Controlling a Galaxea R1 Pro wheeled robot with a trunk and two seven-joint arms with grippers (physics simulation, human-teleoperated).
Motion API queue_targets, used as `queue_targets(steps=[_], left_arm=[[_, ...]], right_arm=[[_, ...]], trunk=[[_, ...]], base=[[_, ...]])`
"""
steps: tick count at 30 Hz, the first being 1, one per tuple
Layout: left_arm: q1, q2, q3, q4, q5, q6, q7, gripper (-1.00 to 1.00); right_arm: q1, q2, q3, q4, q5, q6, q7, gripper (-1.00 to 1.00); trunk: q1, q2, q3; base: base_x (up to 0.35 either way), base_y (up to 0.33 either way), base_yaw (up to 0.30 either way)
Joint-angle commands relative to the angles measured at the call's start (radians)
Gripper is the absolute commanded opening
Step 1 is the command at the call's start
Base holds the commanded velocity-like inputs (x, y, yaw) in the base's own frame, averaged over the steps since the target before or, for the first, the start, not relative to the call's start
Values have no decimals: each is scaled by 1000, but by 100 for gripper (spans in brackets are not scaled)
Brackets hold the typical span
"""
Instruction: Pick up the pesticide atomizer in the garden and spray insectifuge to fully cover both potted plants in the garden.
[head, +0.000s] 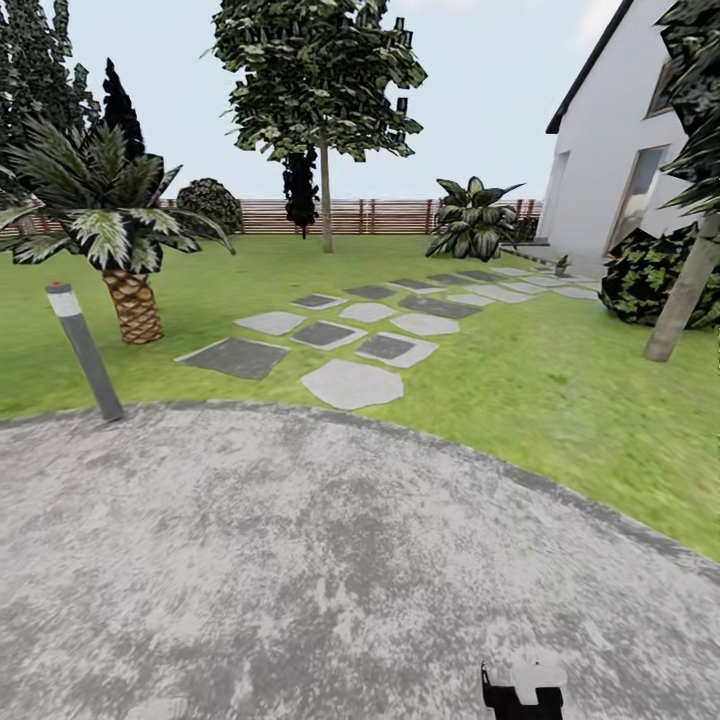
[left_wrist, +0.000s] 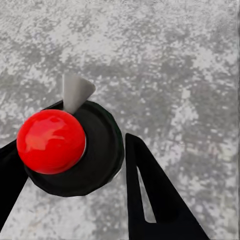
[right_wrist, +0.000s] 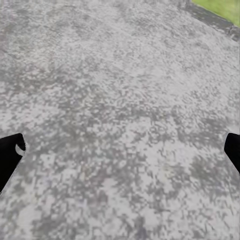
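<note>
The pesticide atomizer (left_wrist: 70, 145) has a round black body, a glossy red ball on top and a grey cone nozzle. In the left wrist view it sits between my left gripper's (left_wrist: 75, 150) black fingers (left_wrist: 150, 190), which are shut on it above the grey mottled patio (left_wrist: 165, 60). My right gripper (right_wrist: 120, 150) is open, its fingertips (right_wrist: 10, 152) wide apart over bare patio. A tiny low green plant (head: 562, 264) stands far off by the house, too small to tell whether it is one of the potted plants.
Beyond the patio's (head: 300, 520) edge the lawn (head: 560, 400) carries pale and dark stepping stones (head: 350, 383) toward a white house (head: 610, 170). A bollard light (head: 85, 350) and a palm (head: 125, 260) stand left, a slanted trunk (head: 685, 300) and bush right, the fence (head: 380, 215) behind.
</note>
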Motion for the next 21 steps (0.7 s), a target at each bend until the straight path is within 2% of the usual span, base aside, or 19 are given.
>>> queue_targets(steps=[1,10,17,21], left_arm=[[-1,0,7,1,-10,-4,2,-100],[-1,0,7,0,-10,-4,2,-100],[-1,0,7,1,-10,-4,2,-100],[-1,0,7,0,-10,-4,1,-100]], right_arm=[[-1,1,-4,0,10,-1,-7,100],[-1,4,-5,0,9,-1,-7,100],[-1,4,-6,0,9,-2,-7,100],[-1,4,-6,0,9,-2,-7,100]], trunk=[[0,0,-1],[0,0,-9],[0,0,-10],[0,0,-10]], base=[[340,0,-146],[340,0,-181],[340,0,-27],[340,0,-150]])
